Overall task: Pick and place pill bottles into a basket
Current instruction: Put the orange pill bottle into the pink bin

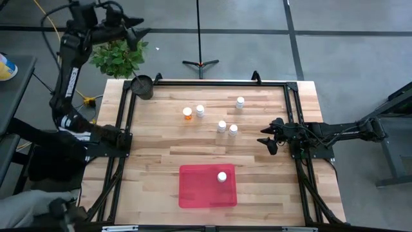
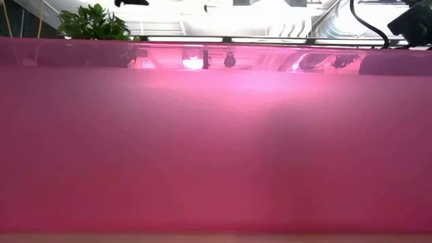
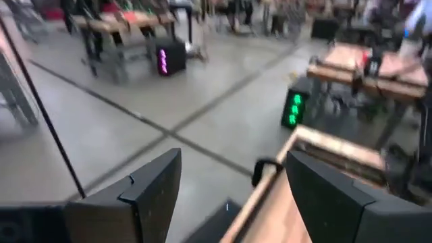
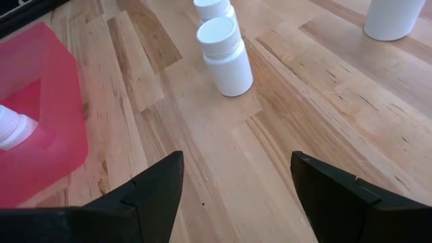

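Pale wooden tabletop (image 1: 257, 187); flat red translucent plastic basket (image 1: 196, 190) beside and ahead of right tool (image 4: 236, 192), one white-capped pill bottle (image 1: 222, 176) already inside. Five small bottles left; nearest white one (image 4: 226, 57) just ahead of right tool. Risk judged: off-centre approach could topple it. Right arm extended low, tool released, empty. Left tool (image 3: 233, 196) raised off tabletop, released, moving.

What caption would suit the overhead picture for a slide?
One pill bottle sits in the red basket, five more wait on the table, and the open right gripper hovers beside them.
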Motion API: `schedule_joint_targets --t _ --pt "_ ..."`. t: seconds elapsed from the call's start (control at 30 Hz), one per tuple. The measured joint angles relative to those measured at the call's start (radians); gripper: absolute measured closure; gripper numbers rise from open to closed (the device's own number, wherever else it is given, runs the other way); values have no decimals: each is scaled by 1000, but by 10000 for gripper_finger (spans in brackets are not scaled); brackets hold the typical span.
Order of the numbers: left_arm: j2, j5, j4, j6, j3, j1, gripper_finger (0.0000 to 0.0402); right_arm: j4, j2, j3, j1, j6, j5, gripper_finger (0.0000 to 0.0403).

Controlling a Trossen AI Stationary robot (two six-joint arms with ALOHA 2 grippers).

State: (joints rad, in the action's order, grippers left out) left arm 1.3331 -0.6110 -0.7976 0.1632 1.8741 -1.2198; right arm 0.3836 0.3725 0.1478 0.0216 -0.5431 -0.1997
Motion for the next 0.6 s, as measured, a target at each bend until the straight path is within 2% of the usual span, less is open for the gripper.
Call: schedule_joint_targets --t 0.2,0.3,0.47,0.6 --pt "125 24 -309 172 223 3 103 0 0 0 0 0 -10 139" --pt "179 56 -344 181 301 36 103 0 0 0 0 0 -22 139" --pt "207 76 -367 200 350 71 103 0 0 0 0 0 -33 139" --pt "257 121 -481 229 349 124 103 0 0 0 0 0 -34 139"
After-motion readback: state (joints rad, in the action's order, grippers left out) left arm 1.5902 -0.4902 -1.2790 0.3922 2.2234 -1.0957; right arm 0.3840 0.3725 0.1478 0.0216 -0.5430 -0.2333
